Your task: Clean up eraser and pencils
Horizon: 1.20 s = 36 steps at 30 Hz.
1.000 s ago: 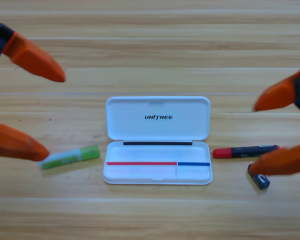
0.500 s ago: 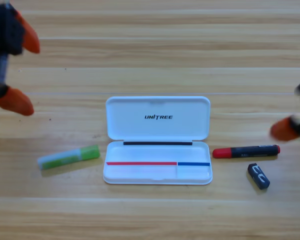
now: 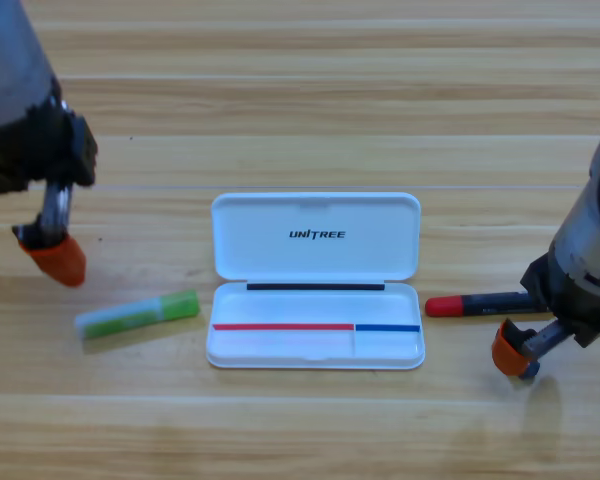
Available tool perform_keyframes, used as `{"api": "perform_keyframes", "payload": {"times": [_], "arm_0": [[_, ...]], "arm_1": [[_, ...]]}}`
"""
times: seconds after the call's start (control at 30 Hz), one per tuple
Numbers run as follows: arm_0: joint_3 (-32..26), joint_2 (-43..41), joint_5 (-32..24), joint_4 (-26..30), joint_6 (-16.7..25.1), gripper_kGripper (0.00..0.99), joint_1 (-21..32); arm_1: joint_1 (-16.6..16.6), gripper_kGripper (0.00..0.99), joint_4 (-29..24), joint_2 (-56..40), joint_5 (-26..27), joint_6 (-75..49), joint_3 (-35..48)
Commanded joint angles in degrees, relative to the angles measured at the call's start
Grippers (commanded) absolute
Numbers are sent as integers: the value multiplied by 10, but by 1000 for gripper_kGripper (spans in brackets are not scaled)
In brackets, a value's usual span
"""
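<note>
The light-green pencil [image 3: 138, 314] lies flat on the table, left of the open white case [image 3: 316, 262]. My left gripper [image 3: 53, 256] points down at the table, up and to the left of that pencil and apart from it. The black pencil with the red cap [image 3: 468, 303] lies right of the case, its right end covered by my right arm. My right gripper [image 3: 514, 352] points down just below that right end, where the eraser lay. The eraser is partly hidden under it.
The case's lid [image 3: 316, 235] stands folded back toward the far side, and its shallow tray [image 3: 280, 347] holds nothing. Both grey arms come down steeply at the left and right edges of the table.
Both arms have come in from the picture's edges and tipped their grippers down: the left near the green pencil's left end, the right onto the spot of the eraser. The pencils have not moved.
</note>
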Motion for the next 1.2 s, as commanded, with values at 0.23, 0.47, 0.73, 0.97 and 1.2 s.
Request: {"api": "perform_keyframes", "payload": {"times": [0.23,0.47,0.73,0.97,1.2], "arm_0": [[37,85,-33,-46,-19,979,40],[46,124,-35,-83,-43,980,69],[65,159,-33,-115,-58,989,75],[73,166,-34,-127,-66,989,74],[86,172,-33,-144,-68,989,73]], "arm_1": [[-50,850,-38,79,26,19,2],[-52,836,-46,98,48,28,-2],[-56,808,-60,112,69,34,-2],[-62,124,-64,127,83,27,0],[-73,0,-27,112,76,5,3]]}}
